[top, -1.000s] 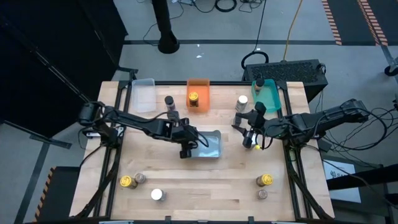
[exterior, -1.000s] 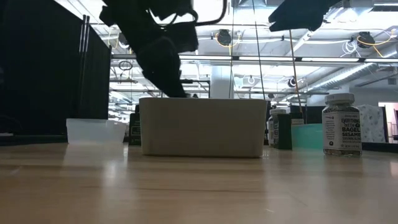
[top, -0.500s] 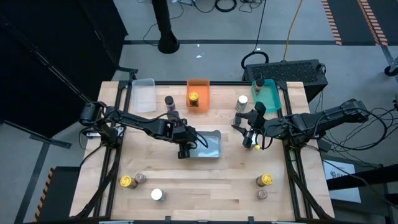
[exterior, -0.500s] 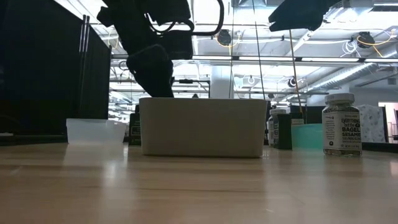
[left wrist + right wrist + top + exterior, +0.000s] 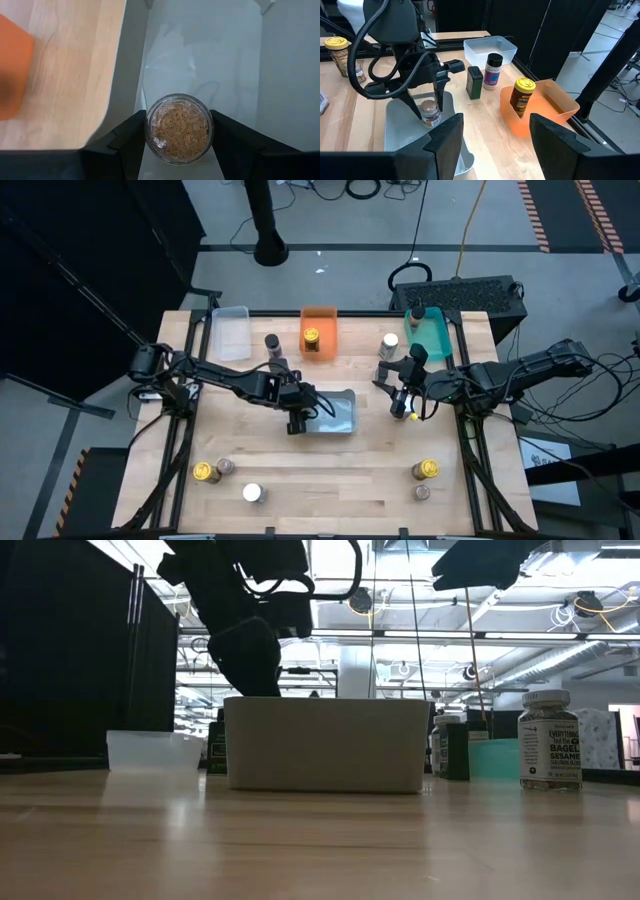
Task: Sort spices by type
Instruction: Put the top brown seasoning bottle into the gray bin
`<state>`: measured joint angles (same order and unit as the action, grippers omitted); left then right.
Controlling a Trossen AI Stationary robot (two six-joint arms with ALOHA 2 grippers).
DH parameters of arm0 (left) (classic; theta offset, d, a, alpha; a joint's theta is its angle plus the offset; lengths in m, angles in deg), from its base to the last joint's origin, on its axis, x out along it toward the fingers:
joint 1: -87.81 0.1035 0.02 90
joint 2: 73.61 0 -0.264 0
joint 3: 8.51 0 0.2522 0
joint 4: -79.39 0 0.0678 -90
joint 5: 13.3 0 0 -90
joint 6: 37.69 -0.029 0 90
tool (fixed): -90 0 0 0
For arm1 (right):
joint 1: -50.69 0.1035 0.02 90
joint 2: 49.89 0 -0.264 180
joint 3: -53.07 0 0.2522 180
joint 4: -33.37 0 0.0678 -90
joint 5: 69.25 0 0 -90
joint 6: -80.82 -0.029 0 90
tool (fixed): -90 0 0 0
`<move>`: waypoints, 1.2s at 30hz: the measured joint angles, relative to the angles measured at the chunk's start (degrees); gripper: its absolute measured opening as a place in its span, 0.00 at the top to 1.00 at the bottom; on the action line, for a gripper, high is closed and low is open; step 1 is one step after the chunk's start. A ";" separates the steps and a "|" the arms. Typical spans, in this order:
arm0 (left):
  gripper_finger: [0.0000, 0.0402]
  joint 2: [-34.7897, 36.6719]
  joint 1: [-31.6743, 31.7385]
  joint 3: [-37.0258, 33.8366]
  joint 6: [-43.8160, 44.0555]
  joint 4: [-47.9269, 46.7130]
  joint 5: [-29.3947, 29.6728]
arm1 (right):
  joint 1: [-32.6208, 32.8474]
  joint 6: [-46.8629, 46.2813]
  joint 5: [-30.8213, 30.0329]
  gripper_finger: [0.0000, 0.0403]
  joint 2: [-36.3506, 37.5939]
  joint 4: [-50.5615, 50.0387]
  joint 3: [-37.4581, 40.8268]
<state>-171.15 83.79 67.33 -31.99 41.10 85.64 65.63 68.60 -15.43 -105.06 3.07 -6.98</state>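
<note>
the left gripper (image 5: pixel 177 145) held a spice jar (image 5: pixel 178 129) pinched between its jaws low inside the grey bin (image 5: pixel 343 418), apparently to set it there with its kind, while the right gripper (image 5: pixel 405 402), jaws spread and empty, waited mid-table.

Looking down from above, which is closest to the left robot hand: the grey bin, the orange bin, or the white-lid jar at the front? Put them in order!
From the left gripper:
1. Grey bin: right beside it, mid-table; the fingers reach over its left end.
2. Orange bin: farther back, along the far edge.
3. White-lid jar: near the front edge, to the left; farther away than the orange bin.
</note>
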 joint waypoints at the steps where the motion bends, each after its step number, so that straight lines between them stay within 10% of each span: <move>1: 0.48 0.00 0.01 0.00 0.00 0.07 0.08 | 0.00 -0.10 0.00 0.48 0.00 0.00 0.00; 36: 0.43 0.00 -0.01 0.00 -1.55 0.11 0.52 | -0.01 -0.16 -0.05 0.48 0.00 -0.02 -0.01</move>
<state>-171.15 83.78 67.33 -33.54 41.20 86.16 65.62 68.43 -15.48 -105.06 3.05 -6.99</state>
